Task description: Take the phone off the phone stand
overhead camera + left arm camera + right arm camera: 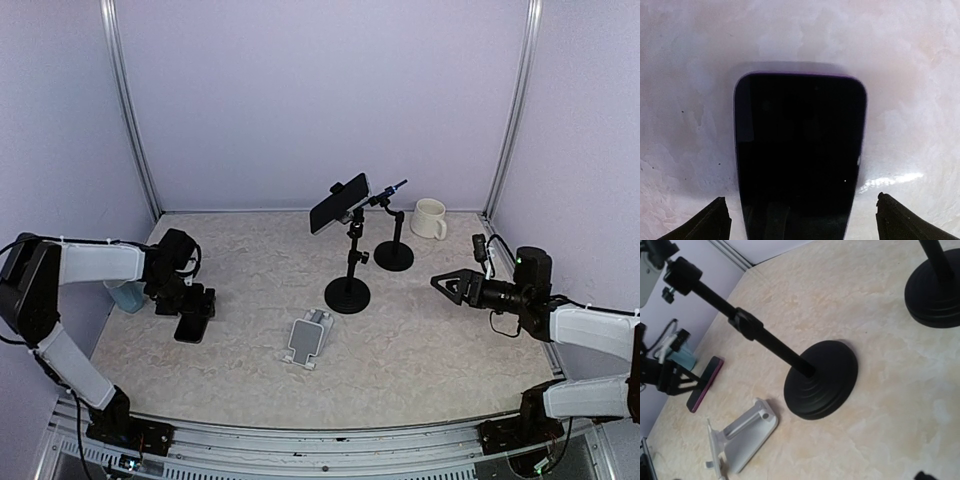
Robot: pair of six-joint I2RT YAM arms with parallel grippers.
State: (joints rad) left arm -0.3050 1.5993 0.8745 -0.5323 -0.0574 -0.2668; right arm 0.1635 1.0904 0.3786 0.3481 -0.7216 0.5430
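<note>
A dark phone with a purple edge lies flat on the table at the left. It fills the left wrist view and shows in the right wrist view. My left gripper is open just above the phone, with its fingers on either side and clear of it. The white phone stand is empty in the middle front and also shows in the right wrist view. My right gripper is open and empty at the right, pointing left.
A tall black stand holds a second phone behind the white stand. Its base shows in the right wrist view. Another black stand and a cream mug are at the back right. A pale blue container sits behind my left arm.
</note>
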